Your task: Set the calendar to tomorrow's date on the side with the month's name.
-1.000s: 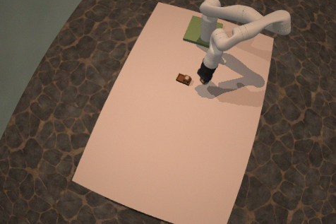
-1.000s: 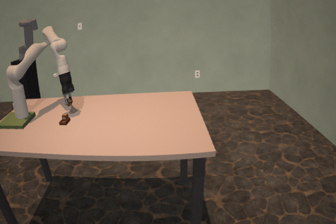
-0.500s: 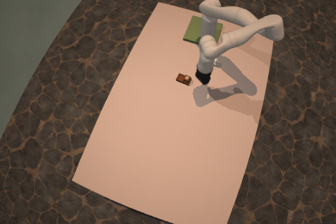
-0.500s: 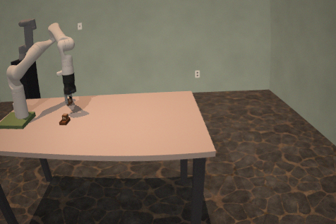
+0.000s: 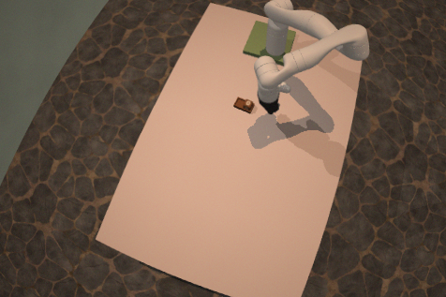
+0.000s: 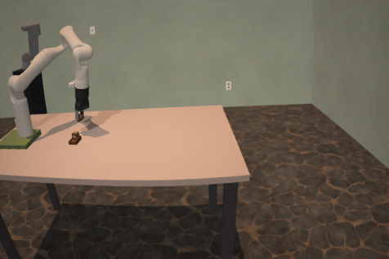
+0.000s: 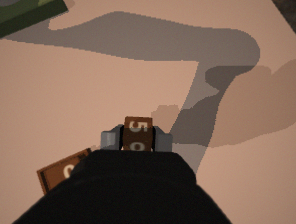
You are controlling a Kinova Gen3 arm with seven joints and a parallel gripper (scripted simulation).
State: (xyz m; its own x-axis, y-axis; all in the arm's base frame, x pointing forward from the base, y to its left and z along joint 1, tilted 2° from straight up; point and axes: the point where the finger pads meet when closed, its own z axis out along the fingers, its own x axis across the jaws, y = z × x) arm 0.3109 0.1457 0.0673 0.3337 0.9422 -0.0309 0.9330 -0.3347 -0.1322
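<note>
My gripper is shut on a brown number cube; the faces I see carry a 5 and a 0. I hold it in the air above the table, to the right of the tray in the top view. The brown calendar tray lies on the table with one cube in it. In the wrist view the tray shows at the lower left, partly hidden by my gripper body, with a white digit on it. In the exterior view the tray sits in front of my gripper.
The arm's green base plate lies at the far end of the pink table top. A dark stand rises behind the arm's base. The arm casts shadows on the table right of the tray.
</note>
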